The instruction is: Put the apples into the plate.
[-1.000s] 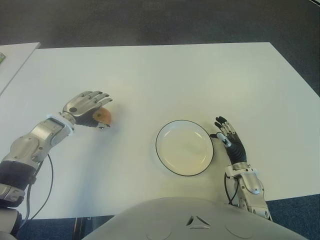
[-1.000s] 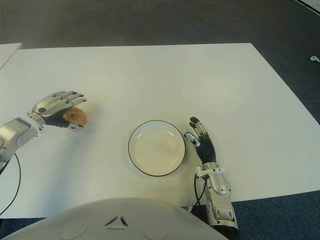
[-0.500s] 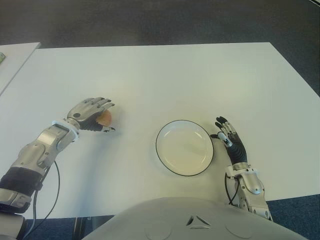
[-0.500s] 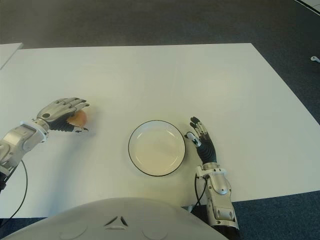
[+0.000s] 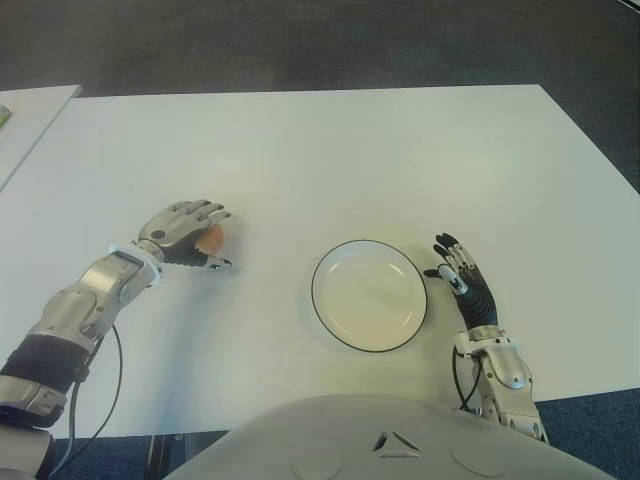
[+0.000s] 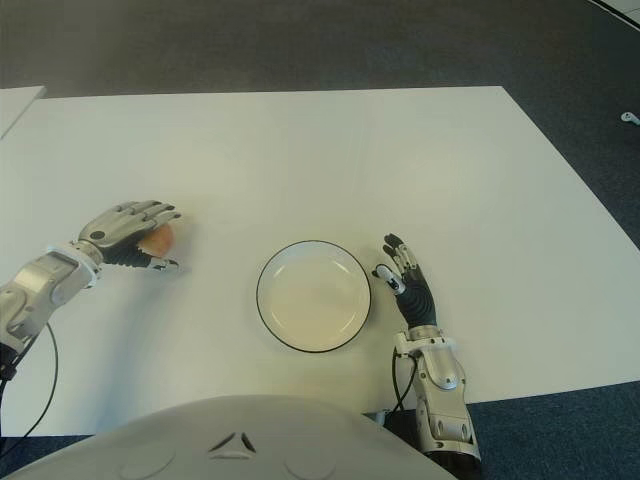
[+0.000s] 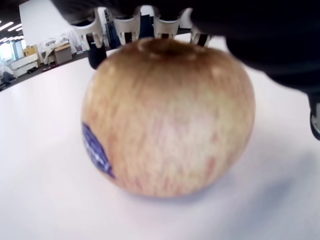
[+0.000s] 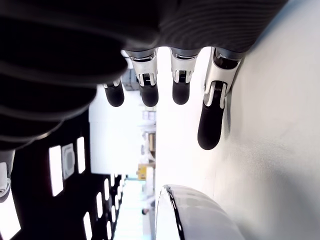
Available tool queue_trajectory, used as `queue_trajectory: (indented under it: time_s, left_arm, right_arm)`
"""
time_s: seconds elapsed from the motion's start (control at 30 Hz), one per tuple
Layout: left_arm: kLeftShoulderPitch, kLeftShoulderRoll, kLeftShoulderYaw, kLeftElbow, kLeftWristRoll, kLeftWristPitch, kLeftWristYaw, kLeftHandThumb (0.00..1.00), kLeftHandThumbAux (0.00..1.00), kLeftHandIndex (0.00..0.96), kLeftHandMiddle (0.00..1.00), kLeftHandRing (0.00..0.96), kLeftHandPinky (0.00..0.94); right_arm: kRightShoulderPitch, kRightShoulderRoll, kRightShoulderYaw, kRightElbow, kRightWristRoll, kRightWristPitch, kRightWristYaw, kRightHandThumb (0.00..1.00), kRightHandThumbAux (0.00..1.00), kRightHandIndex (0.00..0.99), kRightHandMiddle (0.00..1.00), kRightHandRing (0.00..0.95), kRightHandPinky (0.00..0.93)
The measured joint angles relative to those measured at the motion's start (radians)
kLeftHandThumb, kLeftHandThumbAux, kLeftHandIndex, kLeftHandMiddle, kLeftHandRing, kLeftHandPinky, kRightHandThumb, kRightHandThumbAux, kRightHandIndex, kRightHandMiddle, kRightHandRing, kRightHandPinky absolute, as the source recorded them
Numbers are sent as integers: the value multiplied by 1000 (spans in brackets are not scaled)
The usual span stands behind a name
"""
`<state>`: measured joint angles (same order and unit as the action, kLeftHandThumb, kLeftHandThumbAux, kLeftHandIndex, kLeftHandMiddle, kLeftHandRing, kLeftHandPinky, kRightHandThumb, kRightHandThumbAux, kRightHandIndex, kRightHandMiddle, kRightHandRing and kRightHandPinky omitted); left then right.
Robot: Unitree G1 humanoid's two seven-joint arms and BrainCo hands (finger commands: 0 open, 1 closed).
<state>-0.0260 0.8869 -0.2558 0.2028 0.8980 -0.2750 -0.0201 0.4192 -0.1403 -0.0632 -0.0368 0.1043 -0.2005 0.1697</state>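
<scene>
Nearest to me, at the right near side of the white table [image 5: 330, 150]: my right hand [image 5: 463, 284], palm facing left, fingers [image 8: 210, 125] extended and relaxed, holding nothing. It shows just to the right of the plate, close to its rim; I cannot tell whether they touch.

Next, near the middle of the table: one plate [image 5: 369, 295], round, white with a thin dark rim, nothing in it. From the right wrist its edge curves just in front of the fingertips.

To the left and slightly farther than the plate, well apart from it: my left hand [image 5: 185, 233], arched over the apple with the fingers [image 7: 131, 25] draped over its far side and the thumb reaching down on the near right side. I count this hand as cupped around the fruit but not clearly clamped on it; from the left wrist the apple sits on the table with its shadow beneath it, and the fingertips show just behind its top.

Under that hand: one apple [image 7: 167, 120], yellowish with red streaks, a blue sticker on its side, resting on the table surface, stem dimple upward. In the eye views only a small orange patch of it shows past the fingers.

Farthest: dark carpeted floor [image 5: 300, 45] beyond the table's far edge, and the corner of a second white table [image 5: 25, 125] at the far left.
</scene>
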Motion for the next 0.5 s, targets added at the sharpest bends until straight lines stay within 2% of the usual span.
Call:
queue_trajectory:
  time_s: [0.5]
  left_arm:
    - [-21, -47, -27, 35, 19, 22, 37, 237, 304, 0, 0, 0, 3]
  right_arm:
    - [3, -17, -11, 10, 0, -15, 10, 90, 445, 0, 0, 0, 0]
